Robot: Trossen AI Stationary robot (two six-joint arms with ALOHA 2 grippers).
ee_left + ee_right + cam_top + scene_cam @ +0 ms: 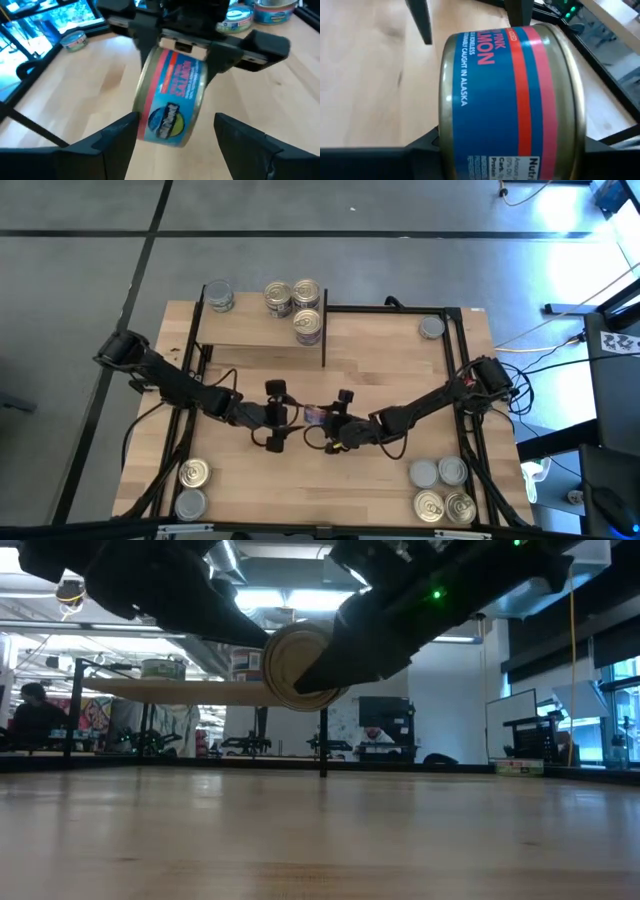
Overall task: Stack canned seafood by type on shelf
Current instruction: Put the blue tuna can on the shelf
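A salmon tin [316,416] with a blue and red label hangs on its side above the table's middle, its gold end [292,664] facing the near edge. My right gripper [520,150] is shut on it, coming from the right. My left gripper [175,135] comes from the left and is open, one finger on either side of the tin's near part. The shelf [250,332] stands at the far left. It bears one silver-topped tin [219,297] and three gold-topped tins [306,293]. My right gripper pinches the tin by its two flat ends [443,135] between its two fingers [142,37]. It comes from the table's right, slanting slightly down. The tin lies on its side, label up, lifted clear of the table. My left gripper's fingers [117,142] flank the tin; I cannot tell whether they touch it.
Two tins [192,488] lie at the near left corner and several tins [442,488] at the near right. One silver tin [432,328] sits at the far right. Black frame rails [470,410] and cables run along both sides of the table.
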